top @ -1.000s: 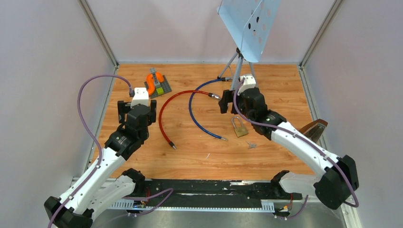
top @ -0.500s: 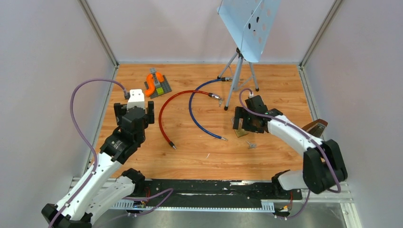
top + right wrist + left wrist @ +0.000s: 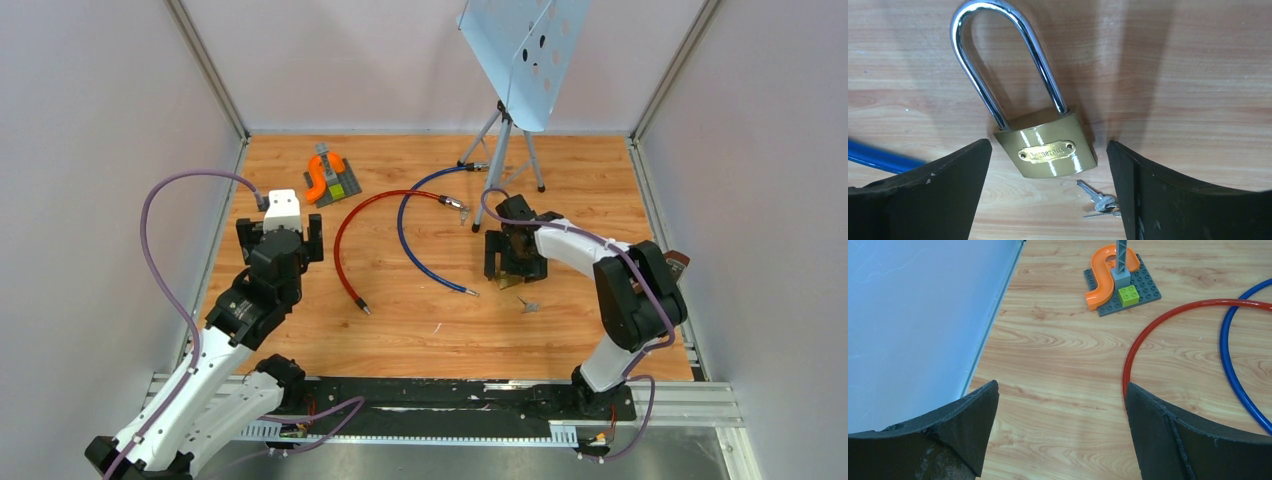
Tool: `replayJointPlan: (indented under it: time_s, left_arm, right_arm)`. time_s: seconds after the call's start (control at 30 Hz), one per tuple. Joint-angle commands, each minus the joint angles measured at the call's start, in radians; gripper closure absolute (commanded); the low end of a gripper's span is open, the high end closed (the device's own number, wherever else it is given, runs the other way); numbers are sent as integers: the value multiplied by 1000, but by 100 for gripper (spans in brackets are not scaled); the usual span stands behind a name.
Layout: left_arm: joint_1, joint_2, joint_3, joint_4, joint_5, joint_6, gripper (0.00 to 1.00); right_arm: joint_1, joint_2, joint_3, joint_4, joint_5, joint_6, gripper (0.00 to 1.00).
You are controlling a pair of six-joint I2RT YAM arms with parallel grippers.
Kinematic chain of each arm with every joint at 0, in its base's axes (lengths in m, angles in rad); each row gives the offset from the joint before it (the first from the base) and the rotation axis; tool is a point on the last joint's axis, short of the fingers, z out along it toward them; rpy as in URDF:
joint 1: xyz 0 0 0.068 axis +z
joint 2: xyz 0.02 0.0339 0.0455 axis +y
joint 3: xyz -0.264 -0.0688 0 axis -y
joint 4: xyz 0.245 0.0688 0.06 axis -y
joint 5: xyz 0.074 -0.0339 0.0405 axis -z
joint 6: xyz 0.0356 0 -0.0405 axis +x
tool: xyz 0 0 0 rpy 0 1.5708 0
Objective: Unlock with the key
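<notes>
A brass padlock (image 3: 1050, 150) with a long chrome shackle lies flat on the wooden table. My right gripper (image 3: 1048, 145) hovers just above it, open, one finger on each side of the lock's body and touching nothing. In the top view the gripper (image 3: 514, 262) covers most of the lock. A small silver key (image 3: 1100, 200) on a ring lies just below the lock's bottom edge, near my right finger; from above the key (image 3: 530, 306) sits in front of the gripper. My left gripper (image 3: 1060, 390) is open and empty over bare wood on the left side (image 3: 280, 232).
A red cable (image 3: 345, 240) and a blue cable (image 3: 410, 240) curve across the middle of the table. A grey brick plate with an orange curved piece (image 3: 330, 178) sits at the back left. A tripod stand carrying a perforated blue sheet (image 3: 525, 50) rises at the back. Walls enclose three sides.
My right arm has folded and brought its gripper forward and down over the padlock. The left arm has shifted slightly left. Both grippers stayed open.
</notes>
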Motion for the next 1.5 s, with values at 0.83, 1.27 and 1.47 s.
replayJointPlan:
  time_s: [0.83,1.27,1.47]
  left_arm:
    - [8,-1,29,6,7,-26,0]
    - [20,-41,29,2,-64,-47,0]
    - [36,-93,14,19,-115,-53,0]
  right_arm:
    - [175,-125,106,-83,111,-32,70]
    - [521,173,376,-35,33,-80,71]
    - [551,323,512,-38,8,-79,62]
